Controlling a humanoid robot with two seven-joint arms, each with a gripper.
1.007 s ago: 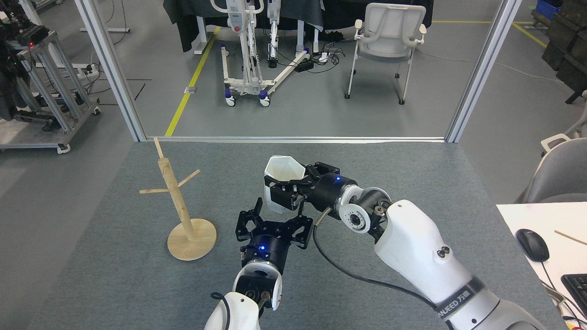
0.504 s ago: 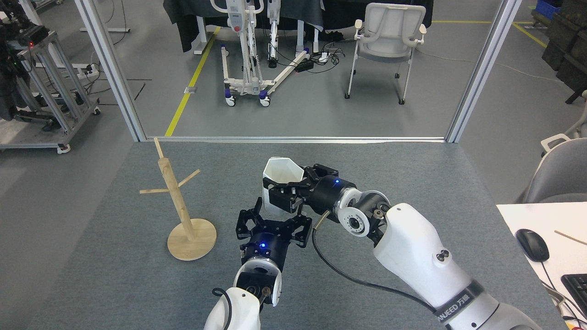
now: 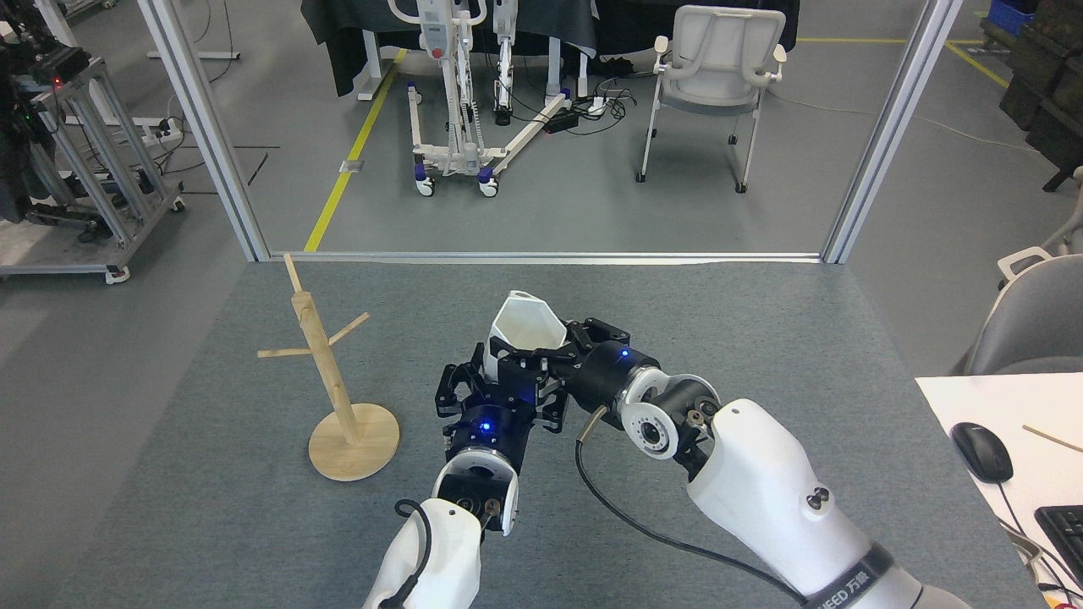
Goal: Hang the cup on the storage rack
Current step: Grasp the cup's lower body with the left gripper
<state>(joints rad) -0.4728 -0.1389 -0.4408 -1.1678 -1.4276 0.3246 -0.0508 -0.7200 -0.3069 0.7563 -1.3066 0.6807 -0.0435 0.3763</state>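
Cup [image 3: 526, 324] sits in my right gripper [image 3: 529, 359], white and faceted, mouth tilted up and toward me, its body running down between the black fingers, which are clamped on its lower half. It hangs above the grey table [image 3: 761, 321], well to the right of the storage rack [image 3: 326, 364] and clear of every peg. My left gripper [image 3: 474, 391] is just under and left of the cup, nearer the rack than the right one, fingers spread, holding nothing; whether a fingertip touches the cup I can't tell, black on black. What matters now: the rack lies to the cup's left, pegs angling up, so I judge a handover to the left side is shaping up. The rim tab I can't make out from here.
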